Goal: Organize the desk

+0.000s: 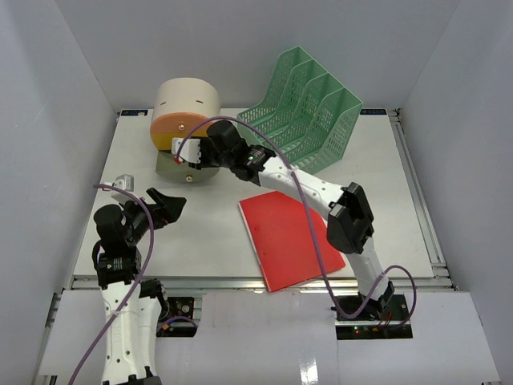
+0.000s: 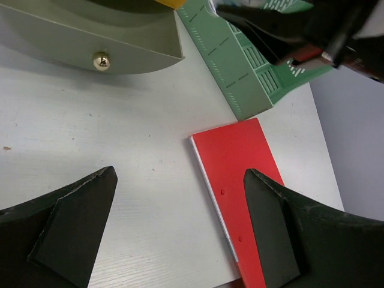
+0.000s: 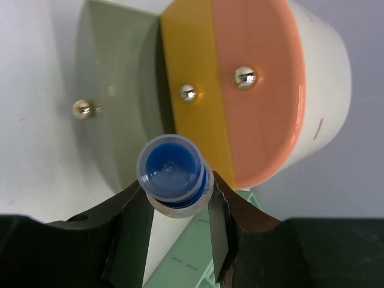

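Note:
The white desk holds a red folder near its front. My right gripper reaches to the beige round drawer box at the back left. In the right wrist view it is shut on a small white tube with a blue cap, held over the pulled-out grey-green drawer, beside the yellow drawer. My left gripper hovers over the desk's left side, open and empty, with the red folder off to its right.
A green mesh file rack stands at the back, right of the drawer box; it also shows in the left wrist view. A small grey camera sits on my left arm's wrist. White walls enclose three sides.

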Controlling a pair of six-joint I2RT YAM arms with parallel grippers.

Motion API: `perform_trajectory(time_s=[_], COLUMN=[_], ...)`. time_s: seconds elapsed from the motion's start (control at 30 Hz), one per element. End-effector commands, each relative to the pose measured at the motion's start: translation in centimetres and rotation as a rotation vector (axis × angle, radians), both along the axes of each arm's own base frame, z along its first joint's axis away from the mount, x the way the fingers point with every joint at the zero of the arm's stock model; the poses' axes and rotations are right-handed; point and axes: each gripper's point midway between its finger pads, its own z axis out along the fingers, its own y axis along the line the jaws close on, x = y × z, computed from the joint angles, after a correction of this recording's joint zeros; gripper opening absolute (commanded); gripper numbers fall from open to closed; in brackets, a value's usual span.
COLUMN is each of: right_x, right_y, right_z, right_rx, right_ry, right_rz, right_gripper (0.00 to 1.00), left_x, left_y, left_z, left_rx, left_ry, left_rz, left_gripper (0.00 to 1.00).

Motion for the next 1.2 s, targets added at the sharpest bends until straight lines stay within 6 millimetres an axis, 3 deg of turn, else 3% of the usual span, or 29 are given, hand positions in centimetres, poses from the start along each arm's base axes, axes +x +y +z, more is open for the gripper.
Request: perform_trajectory(time_s=[0.0,0.13,0.3,0.43,0.5,0.63,0.8,0.83,0.9,0.93,1.0,1.03,1.07,1.1,1.17], right_x=[4.0,5.3,5.7,5.6,5.4,4.2,1.8,0.9,-0.2,-2.0,-5.1,-5.6,-6.6,-9.3,-11.7], right_y=[0.8,2.3,2.6,2.6,2.8,2.8,1.6,0.8,-0.8,-1.6,-4.3,-7.1,-9.0,-10.3,-14.6], right_z=[-2.1,-4.2,-6.7,-6.9,-5.8,-1.6,3.1,4.9,3.5,5.9,5.2,2.3,1.1,2.5,1.7], right_rx=[-0.074,-0.081,-0.098,-0.084,-0.061,0.013,0.105,0.133,0.107,0.148,0.156,0.115,0.115,0.169,0.225], right_ry=[-0.065,-0.09,-0.079,-0.072,-0.07,-0.058,0.014,0.023,0.082,0.103,0.223,0.325,0.394,0.447,0.555], right_rz=[-0.104,-0.125,-0.128,-0.134,-0.134,-0.11,-0.084,-0.067,-0.05,0.03,0.181,0.212,0.267,0.399,0.477], right_gripper=[0.15,0.19,0.31,0.51,0.61,0.81,0.83,0.83,0.83,0.82,0.79,0.77,0.75,0.72,0.65], left_x=[0.2,0.2,0.2,0.2,0.2,0.3,0.3,0.4,0.5,1.0,1.3,1.4,1.6,1.8,2.4], left_y=[0.9,1.4,1.6,1.6,1.6,1.6,0.9,0.7,-0.1,-0.3,-0.9,-1.0,-1.1,-1.1,-0.8], left_z=[1.1,1.1,1.0,1.0,1.0,0.8,0.6,0.2,0.0,-0.2,-3.2,-4.2,-5.1,-6.6,-7.8], left_rx=[0.011,0.016,0.014,0.013,0.012,0.012,0.001,-0.007,-0.034,-0.075,-0.163,-0.19,-0.213,-0.246,-0.273], left_ry=[-0.016,-0.008,-0.001,0.003,0.006,0.014,0.017,0.028,0.03,0.036,0.115,0.143,0.167,0.204,0.223], left_rz=[0.054,0.086,0.098,0.099,0.098,0.095,0.051,0.034,-0.011,-0.018,-0.028,-0.024,-0.018,-0.002,0.027], left_gripper=[0.98,0.98,0.98,0.98,0.98,0.98,0.98,0.98,0.98,0.93,0.77,0.7,0.65,0.54,0.41])
